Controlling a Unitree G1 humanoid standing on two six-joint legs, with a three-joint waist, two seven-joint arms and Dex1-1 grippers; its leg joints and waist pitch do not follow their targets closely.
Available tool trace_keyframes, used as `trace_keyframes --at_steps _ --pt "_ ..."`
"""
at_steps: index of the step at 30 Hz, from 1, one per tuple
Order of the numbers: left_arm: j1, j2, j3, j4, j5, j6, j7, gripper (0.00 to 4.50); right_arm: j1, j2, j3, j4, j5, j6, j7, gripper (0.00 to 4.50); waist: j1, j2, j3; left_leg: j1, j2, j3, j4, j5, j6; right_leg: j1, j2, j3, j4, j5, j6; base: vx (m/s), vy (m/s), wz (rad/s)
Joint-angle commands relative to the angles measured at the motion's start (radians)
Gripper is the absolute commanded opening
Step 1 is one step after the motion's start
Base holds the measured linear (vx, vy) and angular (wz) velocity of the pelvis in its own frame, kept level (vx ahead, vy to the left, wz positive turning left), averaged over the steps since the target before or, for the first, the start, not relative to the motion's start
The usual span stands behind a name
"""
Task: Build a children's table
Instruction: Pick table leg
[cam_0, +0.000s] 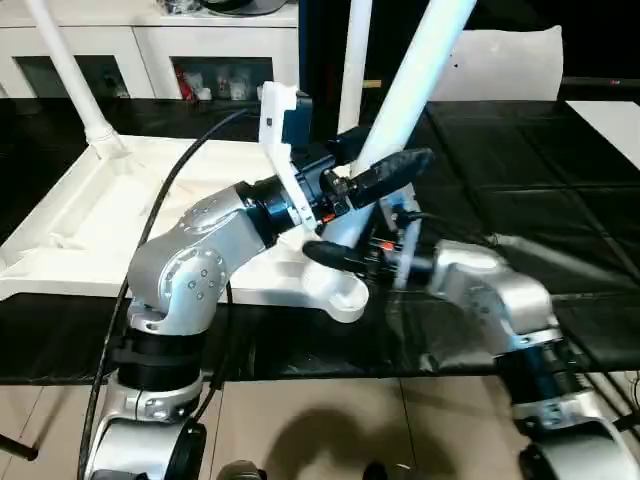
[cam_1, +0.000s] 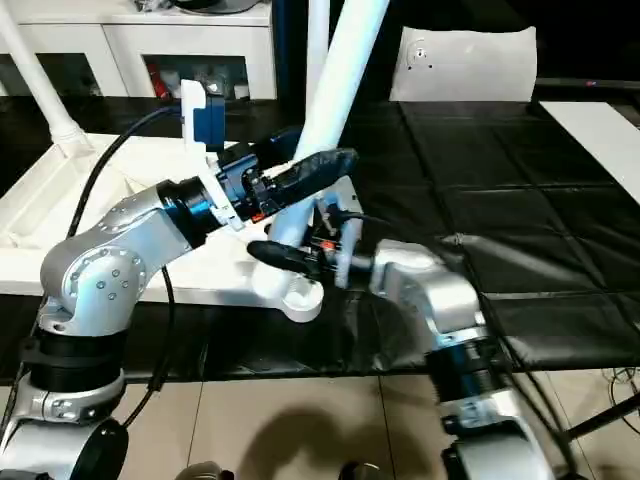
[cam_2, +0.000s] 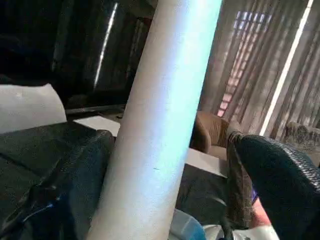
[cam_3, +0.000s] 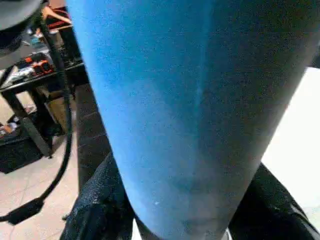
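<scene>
One white table top (cam_0: 90, 215) lies ribbed side up on the black desk (cam_0: 520, 150), at the robot's left. Three tapered white tube legs are visible: one far-left leg (cam_0: 75, 75) seated in the far left corner socket, one rear leg (cam_0: 354, 65) standing behind the grippers, and one near leg (cam_0: 415, 75) held leaning up and to the right, its lower end out of the round near corner socket (cam_0: 345, 290) at the top's front right corner. Two grippers work at this near leg. The left gripper (cam_0: 375, 215) straddles the leg low on its shaft; its two black fingers (cam_2: 272, 175) stand spread apart, one on each side of the tube, with a clear gap on at least one side, so the leg is released by this gripper. The right gripper (cam_1: 325, 250) sits just below, beside the socket, with its two fingers (cam_3: 97, 205) closed against both sides of the leg's base, grasping it. One flat white panel (cam_1: 465, 60) stands at the desk's far edge.
</scene>
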Motion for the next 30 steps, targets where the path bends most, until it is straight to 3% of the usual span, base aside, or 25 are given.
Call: trace_keyframes --at_steps 1,2,3,4,5,6,9,14,15,16,18,19,20,22,25,29,30 --pt "0.006 -0.024 -0.073 -0.051 -0.045 0.015 -0.060 4.50 -0.014 0.014 -0.039 0.024 -0.008 0.013 -0.068 1.90 -0.006 -0.006 -0.086 -0.002 -0.005 0.017 -0.068 -0.149 0.046 0.070 -0.040 0.036 -0.079 -0.475 -0.028 0.000 0.000 0.00" --pt "0.006 -0.028 -0.066 -0.049 -0.046 0.012 -0.056 4.50 -0.015 0.018 -0.044 0.026 -0.005 0.010 -0.073 1.90 -0.006 -0.005 -0.087 -0.002 -0.006 0.017 -0.068 -0.151 0.047 0.070 -0.040 0.036 -0.079 -0.476 -0.028 0.000 0.000 0.00" --pt "0.007 -0.037 -0.038 -0.041 -0.058 0.000 -0.049 4.50 -0.019 0.031 -0.067 0.029 0.010 0.007 -0.091 1.90 -0.004 0.003 -0.087 0.000 -0.005 0.016 -0.068 -0.156 0.045 0.070 -0.041 0.036 -0.079 -0.472 -0.032 0.000 0.000 0.00" --pt "0.007 -0.040 -0.031 -0.040 -0.063 -0.001 -0.047 4.50 -0.019 0.034 -0.071 0.028 0.013 0.007 -0.093 1.90 -0.006 0.001 -0.086 -0.001 -0.005 0.017 -0.069 -0.157 0.045 0.070 -0.041 0.037 -0.080 -0.471 -0.032 0.000 0.000 0.00" --pt "0.010 -0.057 0.018 -0.031 -0.103 -0.002 -0.034 4.50 -0.020 0.049 -0.101 0.027 0.039 0.008 -0.113 1.90 -0.005 0.002 -0.086 -0.001 -0.006 0.018 -0.068 -0.157 0.044 0.071 -0.042 0.036 -0.080 -0.470 -0.036 0.000 0.000 0.00" --pt "0.015 -0.072 0.071 -0.024 -0.146 -0.003 -0.018 4.50 -0.017 0.063 -0.133 0.018 0.067 0.009 -0.136 1.90 -0.004 0.011 -0.087 0.001 -0.005 0.016 -0.068 -0.162 0.041 0.070 -0.044 0.036 -0.080 -0.471 -0.044 0.000 0.000 0.00" --pt "0.031 -0.091 0.147 -0.022 -0.218 -0.001 0.014 4.50 0.005 0.077 -0.172 -0.014 0.101 0.011 -0.171 1.89 0.000 0.009 -0.090 0.002 -0.002 0.016 -0.069 -0.163 0.040 0.070 -0.039 0.037 -0.076 -0.432 -0.063 0.000 0.000 0.00" --pt "0.075 -0.089 0.182 -0.032 -0.237 -0.014 0.031 4.50 0.065 0.094 -0.196 -0.109 0.128 0.033 -0.199 1.89 -0.007 0.009 -0.088 -0.003 -0.007 0.018 -0.072 -0.157 0.048 0.076 -0.035 0.035 -0.080 -0.441 -0.035 0.000 0.000 0.00" --pt "0.092 -0.074 0.181 -0.035 -0.200 -0.023 0.042 4.50 0.092 0.096 -0.196 -0.147 0.125 0.038 -0.214 1.89 -0.011 0.014 -0.087 -0.001 -0.008 0.017 -0.071 -0.165 0.046 0.073 -0.033 0.033 -0.084 -0.454 -0.026 0.000 0.000 0.00" --pt "0.109 -0.056 0.180 -0.030 -0.159 -0.032 0.053 4.50 0.108 0.095 -0.194 -0.169 0.112 0.037 -0.236 1.89 -0.013 0.027 -0.087 0.003 -0.010 0.016 -0.071 -0.181 0.042 0.071 -0.033 0.031 -0.084 -0.473 -0.019 0.000 0.000 0.00" --pt "0.133 -0.009 0.164 -0.010 -0.069 -0.045 0.075 4.50 0.134 0.087 -0.185 -0.201 0.080 0.031 -0.271 1.89 -0.029 0.021 -0.084 0.003 -0.016 0.015 -0.072 -0.205 0.035 0.072 -0.027 0.026 -0.092 -0.505 0.017 0.000 0.000 0.00" --pt "0.154 0.038 0.134 0.005 0.011 -0.084 0.086 4.50 0.156 0.076 -0.176 -0.228 0.056 0.030 -0.295 1.89 -0.029 0.021 -0.084 0.003 -0.016 0.015 -0.072 -0.205 0.035 0.072 -0.027 0.026 -0.092 -0.505 0.017 0.000 0.000 0.00" --pt "0.167 0.077 0.112 0.017 0.052 -0.098 0.091 4.50 0.171 0.070 -0.172 -0.249 0.044 0.033 -0.315 1.89 -0.036 0.028 -0.080 0.005 -0.019 0.013 -0.073 -0.221 0.034 0.069 -0.025 0.024 -0.100 -0.534 0.039 0.000 0.000 0.00" --pt "0.179 0.121 0.085 0.032 0.094 -0.110 0.087 4.50 0.188 0.066 -0.170 -0.270 0.034 0.036 -0.336 1.89 -0.047 0.031 -0.082 0.010 -0.027 0.014 -0.068 -0.246 0.033 0.065 -0.023 0.017 -0.107 -0.578 0.062 0.000 0.000 0.00" --pt "0.183 0.216 -0.012 0.098 0.212 -0.160 0.043 4.50 0.220 0.042 -0.151 -0.294 -0.021 0.030 -0.369 1.89 -0.055 0.036 -0.083 0.013 -0.024 0.009 -0.070 -0.271 0.037 0.065 -0.023 0.015 -0.108 -0.573 0.055 0.000 0.000 0.00" --pt "0.167 0.307 -0.130 0.216 0.344 -0.280 -0.084 4.50 0.240 0.042 -0.153 -0.292 -0.053 0.032 -0.424 1.89 -0.068 0.034 -0.080 0.015 -0.026 0.003 -0.073 -0.307 0.040 0.069 -0.030 0.009 -0.118 -0.598 0.056 0.000 0.000 0.00" --pt "0.160 0.330 -0.161 0.262 0.367 -0.324 -0.156 4.50 0.244 0.041 -0.154 -0.288 -0.060 0.033 -0.438 1.89 -0.072 0.025 -0.080 0.013 -0.026 0.004 -0.073 -0.304 0.041 0.068 -0.030 0.013 -0.117 -0.601 0.059 0.000 0.000 0.00"
